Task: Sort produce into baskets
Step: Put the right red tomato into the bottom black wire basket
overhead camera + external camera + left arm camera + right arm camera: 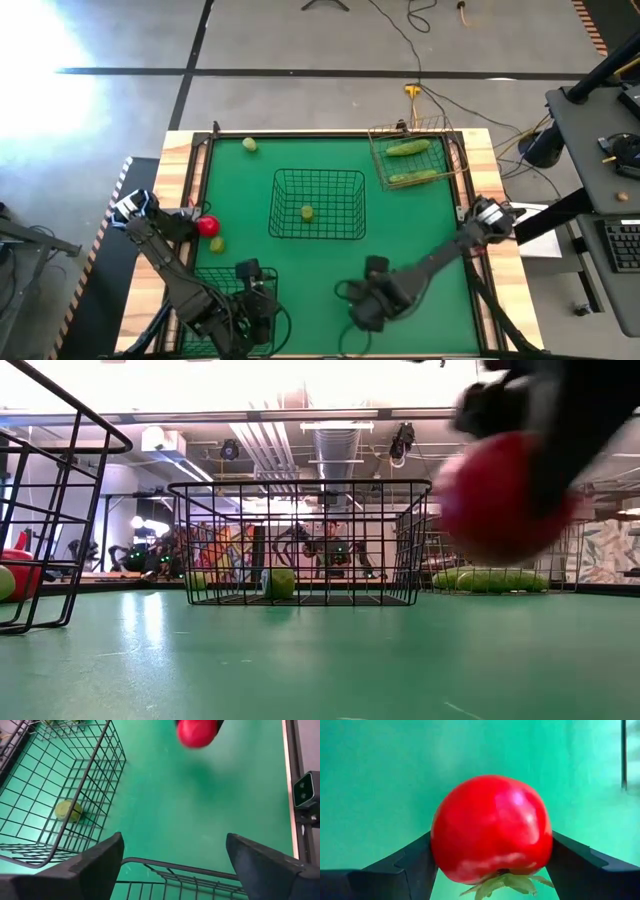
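My right gripper (365, 303) hangs over the near middle of the green table, shut on a red tomato (492, 827), which also shows blurred in the low view (500, 495). My left gripper (172, 865) stands open and holds nothing above the rim of the dark near-left basket (232, 292). A second tomato (207, 226) and a yellow-green fruit (217, 243) lie on the table by the left arm. The dark centre basket (318, 205) holds one yellow-green fruit (307, 211). Two cucumbers (409, 148) lie in the tan basket (415, 155) at the far right. My right gripper pinches the tomato between its two fingers (405, 865), one on each opposite side (440, 845). The fingers slant steeply down from above. The tomato is lifted clear of the table, its green calyx (505, 882) turned back toward the wrist.
Another yellow-green fruit (249, 144) lies near the table's far left corner. Wooden rails (480, 180) edge the table. Open green surface lies between the centre basket and the near edge.
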Controlling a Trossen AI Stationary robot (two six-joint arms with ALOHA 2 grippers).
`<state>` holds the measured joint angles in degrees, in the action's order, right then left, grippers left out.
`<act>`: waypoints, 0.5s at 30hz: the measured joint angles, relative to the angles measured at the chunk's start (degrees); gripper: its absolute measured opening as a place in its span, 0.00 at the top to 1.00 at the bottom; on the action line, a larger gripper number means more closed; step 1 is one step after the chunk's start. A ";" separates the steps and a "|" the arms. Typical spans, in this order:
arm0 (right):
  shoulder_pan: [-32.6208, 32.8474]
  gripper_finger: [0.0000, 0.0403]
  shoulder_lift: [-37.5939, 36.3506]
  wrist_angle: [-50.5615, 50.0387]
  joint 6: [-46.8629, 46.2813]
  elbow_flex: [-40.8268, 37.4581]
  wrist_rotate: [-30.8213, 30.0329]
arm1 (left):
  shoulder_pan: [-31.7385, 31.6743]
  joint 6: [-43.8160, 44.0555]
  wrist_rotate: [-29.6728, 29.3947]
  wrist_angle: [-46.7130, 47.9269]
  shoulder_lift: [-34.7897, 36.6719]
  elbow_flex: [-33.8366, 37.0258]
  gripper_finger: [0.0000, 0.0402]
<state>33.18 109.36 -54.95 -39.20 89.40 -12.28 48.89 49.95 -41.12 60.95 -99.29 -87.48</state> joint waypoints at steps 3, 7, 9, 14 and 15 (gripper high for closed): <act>-3.21 0.26 0.02 4.12 4.88 -1.06 0.04 | -0.44 -0.02 0.04 -0.02 0.00 0.00 0.19; -4.90 0.25 0.02 6.69 6.79 -2.72 -0.31 | -1.43 -0.61 0.99 -0.04 0.00 0.00 0.19; -4.91 0.23 0.02 8.33 6.95 -4.23 -1.52 | -2.12 -1.26 1.80 -0.05 0.00 0.00 0.19; -5.08 0.21 0.02 16.05 8.34 -8.81 -1.07 | -4.96 -3.28 3.13 -0.11 0.42 0.00 0.19; -5.11 0.21 0.02 17.26 8.44 -9.44 -1.09 | -5.40 -3.78 3.14 -0.14 0.67 0.00 0.19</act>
<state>28.08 109.38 -37.69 -30.77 79.96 -13.36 43.49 46.17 -37.98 60.81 -98.61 -87.48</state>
